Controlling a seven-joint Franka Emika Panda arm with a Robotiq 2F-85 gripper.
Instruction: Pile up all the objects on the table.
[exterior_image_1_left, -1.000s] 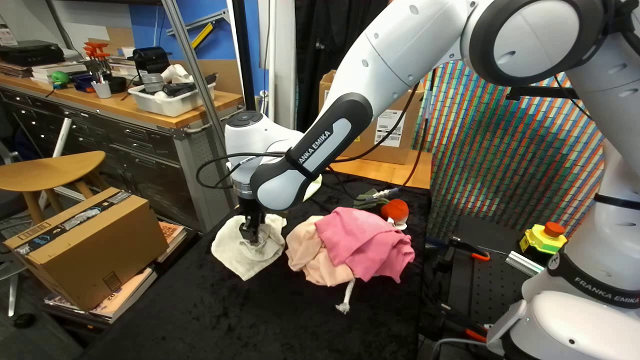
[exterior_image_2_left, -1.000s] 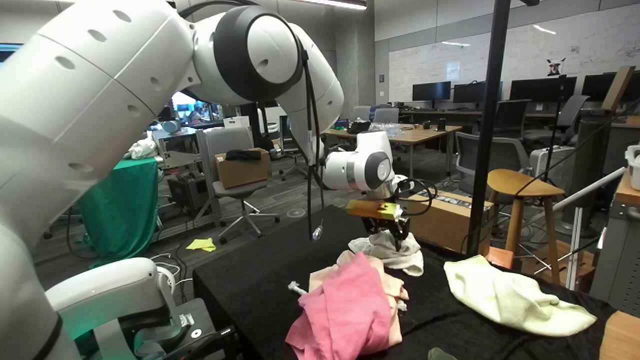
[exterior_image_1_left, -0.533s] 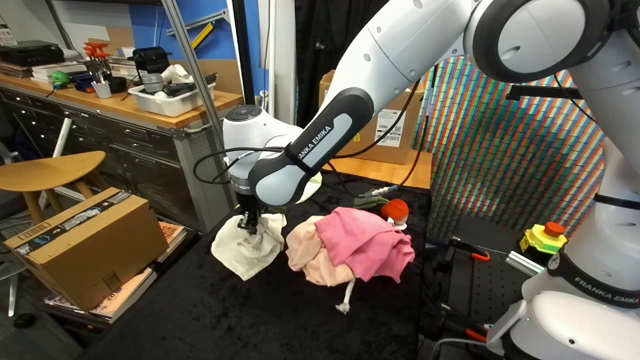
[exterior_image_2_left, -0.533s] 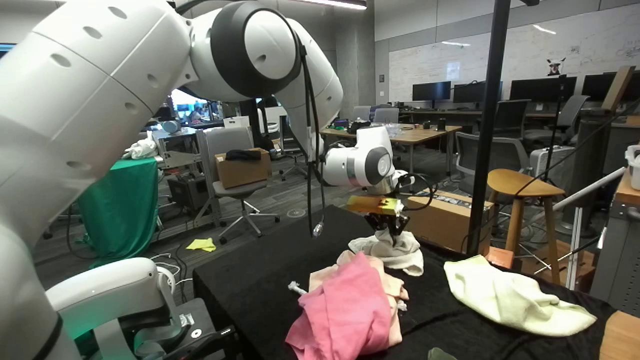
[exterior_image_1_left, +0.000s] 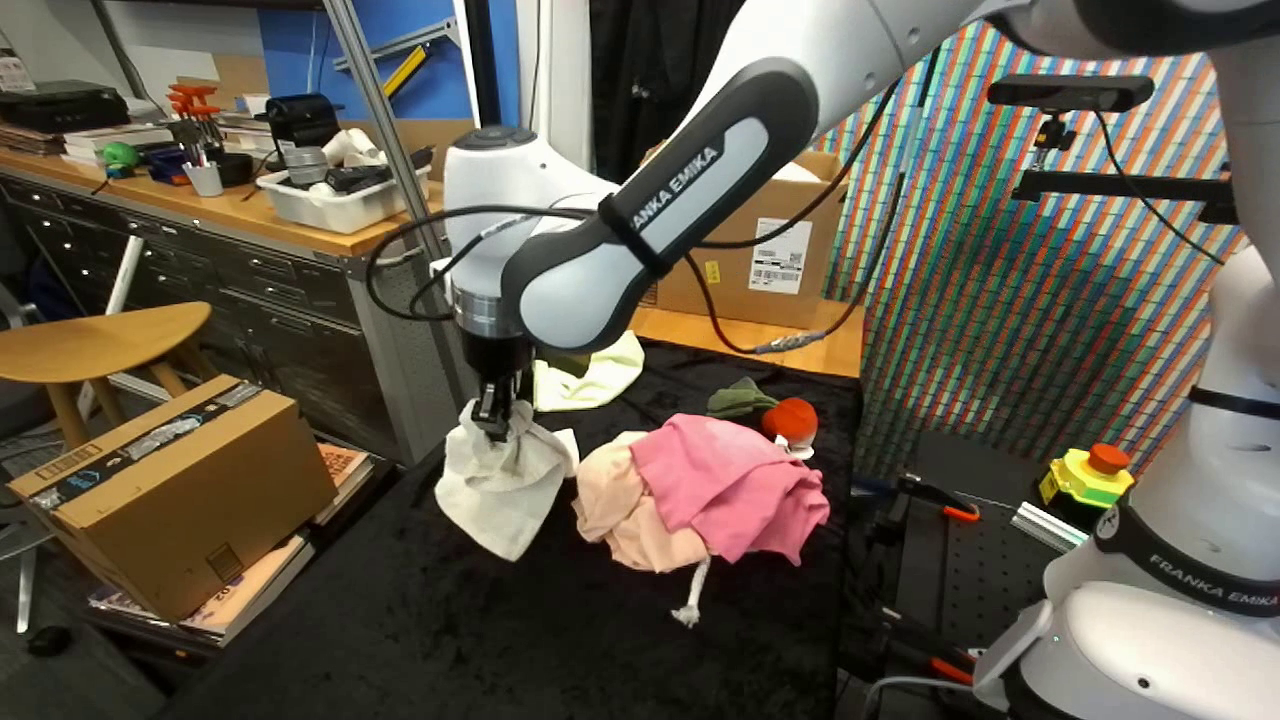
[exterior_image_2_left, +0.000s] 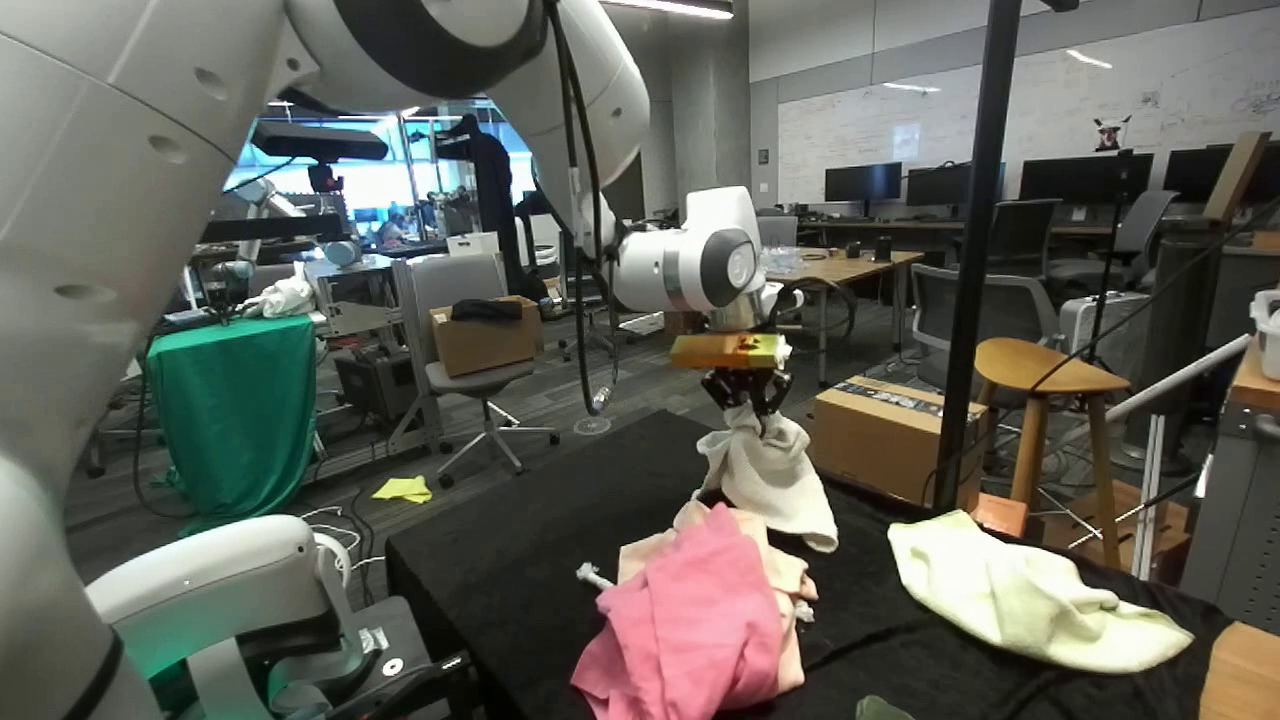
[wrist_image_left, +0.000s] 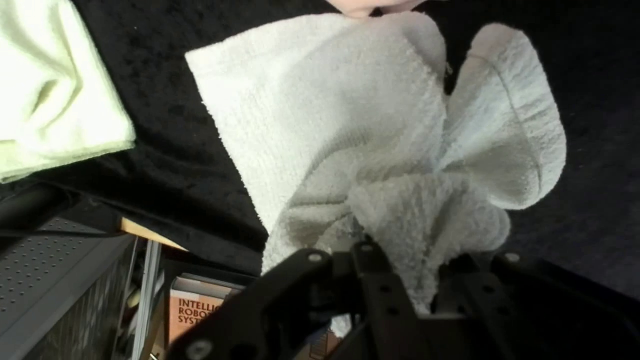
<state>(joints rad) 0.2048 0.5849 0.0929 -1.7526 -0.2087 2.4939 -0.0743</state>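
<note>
Fuzzy white cloth (wrist_image_left: 320, 100) — pinched in the claw (wrist_image_left: 416, 260) — drapes in folds.

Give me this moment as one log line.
tool: clamped on white cloth; pink cloth: partly over peach cloth; pale green cloth: lying apart

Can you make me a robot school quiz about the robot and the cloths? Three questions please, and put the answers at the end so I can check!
1. Pick one: what is the pincer holding?
a) the pale yellow cloth
b) the white cloth
c) the red thing

2. True or false: the pink cloth lies over part of the peach cloth.

3. Look and tell: what sticks out from under those two cloths?

Key:
1. b. It hangs from the closed fingers.
2. True. Both exterior views show it.
3. A white rope-like piece with a frayed end.
</note>
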